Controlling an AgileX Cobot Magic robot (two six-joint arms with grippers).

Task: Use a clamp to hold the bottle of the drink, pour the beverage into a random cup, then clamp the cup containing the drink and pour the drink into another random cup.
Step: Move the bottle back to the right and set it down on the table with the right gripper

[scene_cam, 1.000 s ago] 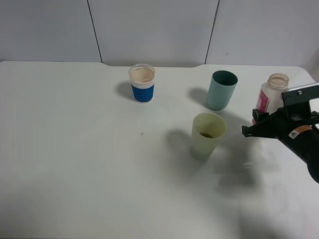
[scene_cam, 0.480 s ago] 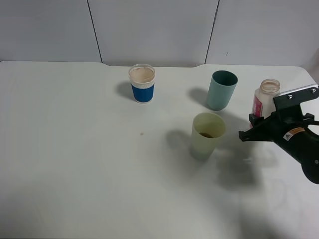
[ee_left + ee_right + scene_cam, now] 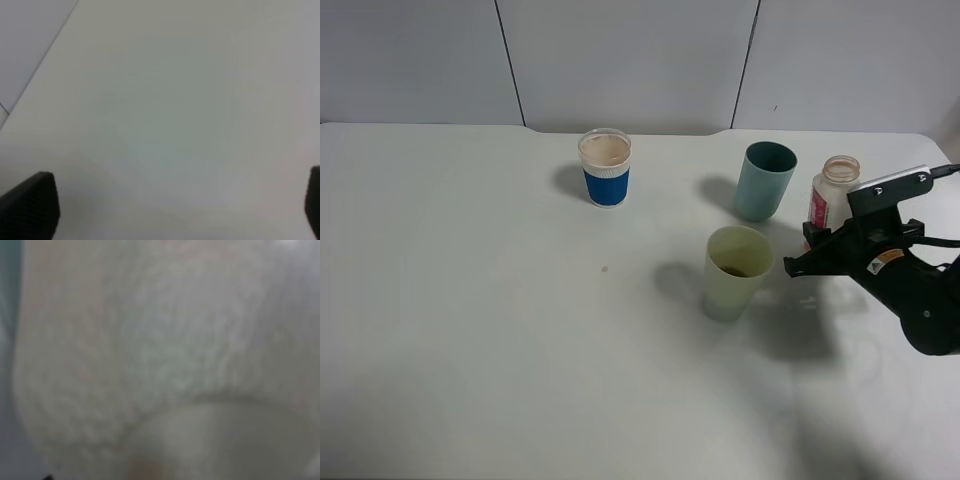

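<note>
Bottle label: pink-and-white print on the bottle [image 3: 823, 203], too small to read.
Arm sticker: orange-and-white sticker [image 3: 875, 263] on the right arm [image 3: 920, 300], no legible words.

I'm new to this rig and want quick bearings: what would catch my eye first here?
On the right of the high view, the black right gripper clasps an upright, uncapped bottle with a pink label. Just left of it stands a pale green cup with a little dark drink at the bottom. A teal cup and a blue-sleeved paper cup stand farther back.
</note>
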